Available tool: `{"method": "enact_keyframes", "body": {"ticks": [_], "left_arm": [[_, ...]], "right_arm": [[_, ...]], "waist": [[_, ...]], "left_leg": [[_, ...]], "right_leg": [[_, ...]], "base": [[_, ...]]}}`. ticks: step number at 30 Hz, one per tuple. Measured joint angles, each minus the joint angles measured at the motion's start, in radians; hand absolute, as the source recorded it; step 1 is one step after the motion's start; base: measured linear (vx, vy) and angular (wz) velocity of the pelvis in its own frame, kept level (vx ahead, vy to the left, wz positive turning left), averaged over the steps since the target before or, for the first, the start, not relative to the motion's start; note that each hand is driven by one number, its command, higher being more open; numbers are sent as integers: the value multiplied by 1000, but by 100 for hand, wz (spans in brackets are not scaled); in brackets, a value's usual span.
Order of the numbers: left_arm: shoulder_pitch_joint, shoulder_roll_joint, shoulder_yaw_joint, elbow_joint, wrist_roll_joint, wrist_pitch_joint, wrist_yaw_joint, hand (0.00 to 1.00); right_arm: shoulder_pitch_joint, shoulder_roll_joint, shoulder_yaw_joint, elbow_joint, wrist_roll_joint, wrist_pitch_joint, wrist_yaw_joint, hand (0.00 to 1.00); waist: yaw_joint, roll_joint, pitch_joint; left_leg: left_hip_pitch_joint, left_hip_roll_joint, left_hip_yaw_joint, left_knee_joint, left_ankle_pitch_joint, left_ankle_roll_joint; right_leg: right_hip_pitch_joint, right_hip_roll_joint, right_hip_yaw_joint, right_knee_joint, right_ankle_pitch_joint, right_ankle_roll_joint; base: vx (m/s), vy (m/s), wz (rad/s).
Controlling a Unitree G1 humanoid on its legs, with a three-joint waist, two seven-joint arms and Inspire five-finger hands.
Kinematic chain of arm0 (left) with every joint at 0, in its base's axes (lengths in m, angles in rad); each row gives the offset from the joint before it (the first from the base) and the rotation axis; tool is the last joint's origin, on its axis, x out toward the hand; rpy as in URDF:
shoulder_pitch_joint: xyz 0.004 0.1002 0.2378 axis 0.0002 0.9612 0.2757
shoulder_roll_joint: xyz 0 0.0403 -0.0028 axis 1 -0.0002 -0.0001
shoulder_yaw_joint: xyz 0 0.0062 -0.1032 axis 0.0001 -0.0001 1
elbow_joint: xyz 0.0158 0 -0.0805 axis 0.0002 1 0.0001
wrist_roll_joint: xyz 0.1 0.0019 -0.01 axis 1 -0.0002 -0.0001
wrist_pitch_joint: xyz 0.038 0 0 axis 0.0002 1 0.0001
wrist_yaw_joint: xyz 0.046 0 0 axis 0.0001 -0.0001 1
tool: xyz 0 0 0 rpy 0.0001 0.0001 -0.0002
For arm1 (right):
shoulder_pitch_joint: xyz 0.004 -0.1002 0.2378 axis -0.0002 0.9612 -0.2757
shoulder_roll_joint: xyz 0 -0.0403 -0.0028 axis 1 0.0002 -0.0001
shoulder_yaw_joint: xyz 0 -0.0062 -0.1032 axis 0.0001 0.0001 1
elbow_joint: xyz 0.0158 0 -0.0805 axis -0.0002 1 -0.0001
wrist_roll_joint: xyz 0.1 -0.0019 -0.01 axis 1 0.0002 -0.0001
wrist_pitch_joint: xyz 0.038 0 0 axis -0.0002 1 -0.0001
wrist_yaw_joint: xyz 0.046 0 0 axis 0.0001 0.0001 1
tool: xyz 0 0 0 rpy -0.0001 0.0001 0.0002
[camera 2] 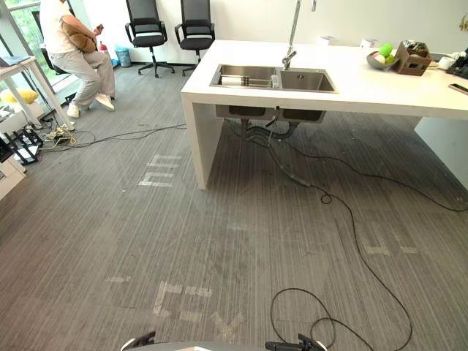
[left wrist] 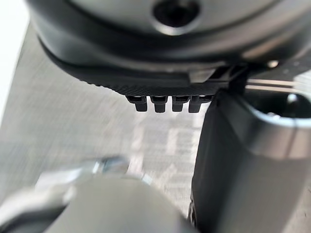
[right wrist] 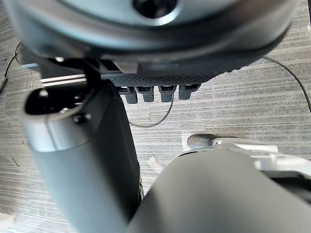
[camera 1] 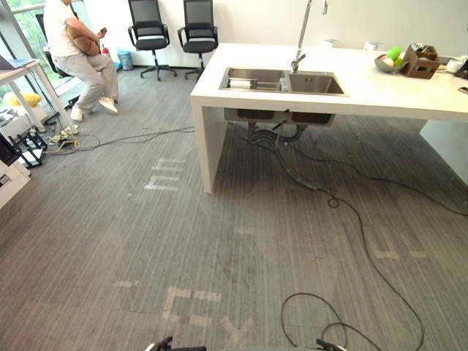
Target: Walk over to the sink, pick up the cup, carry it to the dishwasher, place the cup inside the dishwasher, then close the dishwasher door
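Note:
A steel double sink is set into a white island counter across the room, with a tall faucet behind it. In the sink's left basin lies a pale cylindrical thing, possibly the cup on its side; it is too small to tell. My left hand hangs over the grey carpet with fingers straight and nothing in it. My right hand hangs the same way, fingers straight and empty, above the carpet. Both hands are far from the sink.
A person sits at the far left by a white desk. Two black office chairs stand at the back wall. Cables trail from under the sink across the carpet. A bowl of fruit and a brown box sit on the counter.

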Motion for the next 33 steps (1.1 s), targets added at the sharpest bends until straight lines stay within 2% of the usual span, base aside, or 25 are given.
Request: {"method": "enact_keyframes", "body": {"ticks": [4,9,14,21,28,33], "left_arm": [[-8,5,-32,0,4,0,39,100],[-12,5,-32,0,-16,56,41,100],[-13,7,-22,1,-120,113,40,100],[-11,2,2,3,-141,106,39,100],[-7,2,2,3,-140,98,42,100],[-7,2,4,3,-162,117,59,100]], "right_arm": [[-2,-6,18,1,41,-4,2,100],[-2,-15,18,9,87,-9,85,100],[-4,-19,16,18,135,-9,110,100],[-8,-15,17,19,106,-76,100,100],[-6,-16,28,19,150,-77,101,100],[-2,-22,47,19,215,-78,107,100]], "waist": [[-3,-1,2],[-7,0,5],[-10,3,14],[-10,1,30],[-11,-1,29],[-13,-2,29]], "left_leg": [[0,1,-2,-9,1,1],[1,0,-17,-12,3,1],[7,1,-29,-12,4,-1],[19,1,-31,-11,5,-1],[21,-4,-37,-16,11,4],[24,-4,-36,-19,12,3]], "right_leg": [[0,2,-1,-8,0,0],[10,1,-16,-10,-6,17],[20,0,-31,-6,-13,27],[29,-2,-34,10,-18,31],[29,-6,-41,12,-17,30],[29,-6,-41,10,-17,29]], "base": [[-12,-20,0],[-2,-37,9],[-25,-30,9],[-58,-29,1],[-46,-25,3],[-5,-6,0]]}}
